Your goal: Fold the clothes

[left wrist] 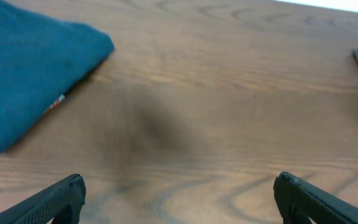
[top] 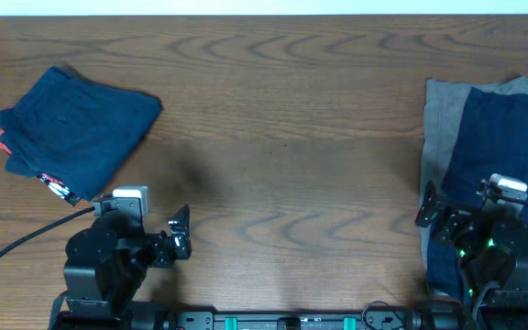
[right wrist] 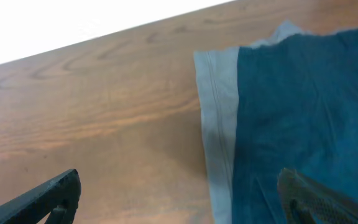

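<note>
On the table [top: 282, 137], an unfolded navy garment [top: 511, 137] is laid over a grey piece [top: 443, 119] at the right, long axis running away from the robot. 1 folded navy garment [top: 76, 128] is set far left. The right gripper [right wrist: 179, 186], spread wide and empty at the pile's near edge, is judged nearer than the left gripper [left wrist: 179, 186], equally wide.

free: table [top: 282, 137] middle | blocked: folded navy garment [top: 76, 124] left, grey-navy pile [top: 502, 147] right

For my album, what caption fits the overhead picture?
Left gripper near folded blue garment; right gripper over spread blue garment atop grey cloth.
</note>
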You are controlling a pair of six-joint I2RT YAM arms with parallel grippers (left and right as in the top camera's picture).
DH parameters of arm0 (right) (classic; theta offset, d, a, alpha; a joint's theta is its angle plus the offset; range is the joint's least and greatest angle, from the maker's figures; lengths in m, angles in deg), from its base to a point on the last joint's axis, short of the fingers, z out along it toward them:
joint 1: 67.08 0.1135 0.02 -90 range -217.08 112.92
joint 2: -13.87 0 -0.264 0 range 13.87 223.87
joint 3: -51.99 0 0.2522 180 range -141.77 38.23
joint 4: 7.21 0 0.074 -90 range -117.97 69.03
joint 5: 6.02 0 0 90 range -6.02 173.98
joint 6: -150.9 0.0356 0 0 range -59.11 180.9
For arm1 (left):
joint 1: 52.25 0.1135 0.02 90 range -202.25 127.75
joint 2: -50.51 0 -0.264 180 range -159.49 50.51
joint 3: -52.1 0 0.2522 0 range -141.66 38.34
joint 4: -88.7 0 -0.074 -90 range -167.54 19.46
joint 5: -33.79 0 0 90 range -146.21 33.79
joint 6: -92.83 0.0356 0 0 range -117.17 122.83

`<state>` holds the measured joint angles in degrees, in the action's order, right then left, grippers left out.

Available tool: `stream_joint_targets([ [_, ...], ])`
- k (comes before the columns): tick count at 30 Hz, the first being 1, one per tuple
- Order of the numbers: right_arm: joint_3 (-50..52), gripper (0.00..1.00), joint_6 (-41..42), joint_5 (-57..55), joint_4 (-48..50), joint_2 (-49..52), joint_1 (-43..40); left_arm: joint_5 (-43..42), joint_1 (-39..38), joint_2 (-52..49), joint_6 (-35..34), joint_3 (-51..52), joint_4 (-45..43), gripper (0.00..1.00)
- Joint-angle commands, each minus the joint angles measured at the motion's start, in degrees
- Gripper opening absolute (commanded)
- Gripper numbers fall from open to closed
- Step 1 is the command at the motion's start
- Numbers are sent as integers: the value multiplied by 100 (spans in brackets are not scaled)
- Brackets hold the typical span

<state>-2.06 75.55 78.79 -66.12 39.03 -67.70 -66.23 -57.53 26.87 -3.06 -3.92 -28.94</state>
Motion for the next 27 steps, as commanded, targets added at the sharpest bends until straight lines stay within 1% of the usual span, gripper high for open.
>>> stream_joint_targets([
  [1,68,99,74,-103,-208,-4,68,85,4,15,74,22,87,98],
  [10,66,99,74,-103,-1106,-4,68,85,4,15,74,22,195,98],
  [14,98,99,68,-229,-1130,-297,66,85,4,15,74,22,195,98],
  [17,306,99,-44,-140,-715,-754,70,85,4,15,74,22,195,98],
  [22,1209,99,-778,627,398,-1735,70,85,4,15,74,22,195,98],
  [26,2157,99,-833,951,1517,-2514,59,85,4,15,74,22,195,98],
  [27,2293,99,-831,970,1777,-2485,57,85,4,15,74,22,195,98],
])
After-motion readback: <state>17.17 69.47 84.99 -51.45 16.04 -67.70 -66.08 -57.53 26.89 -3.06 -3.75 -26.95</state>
